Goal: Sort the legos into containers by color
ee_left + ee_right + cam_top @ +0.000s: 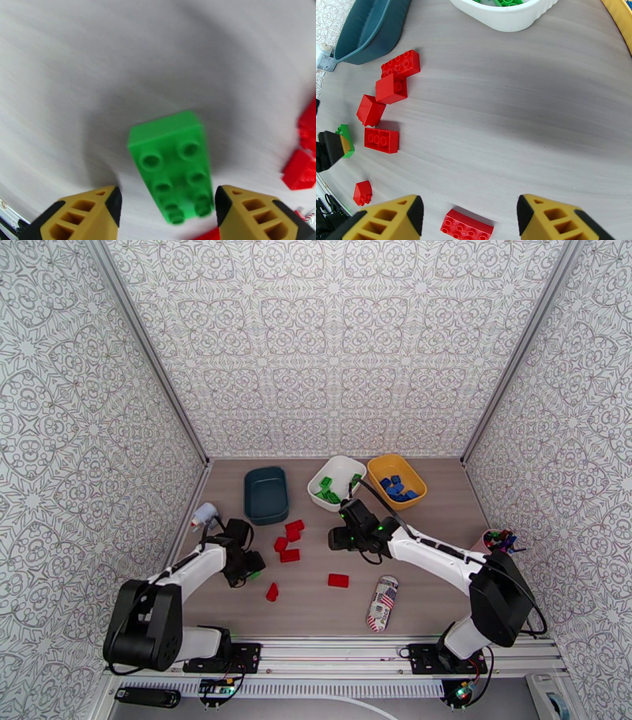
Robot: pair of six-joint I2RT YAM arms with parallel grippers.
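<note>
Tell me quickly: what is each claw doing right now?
Left claw: open, astride a green brick, not visibly clamped on it.
Right claw: open, holding nothing.

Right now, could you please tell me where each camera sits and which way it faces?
Top external: above and behind the arms, looking down on the table; both arms show.
Left wrist: on that wrist, looks down past the left gripper at a green lego.
Right wrist: on that wrist, looks past the right gripper across red legos toward the teal bin.
Shared: both wrist views show the green lego.
</note>
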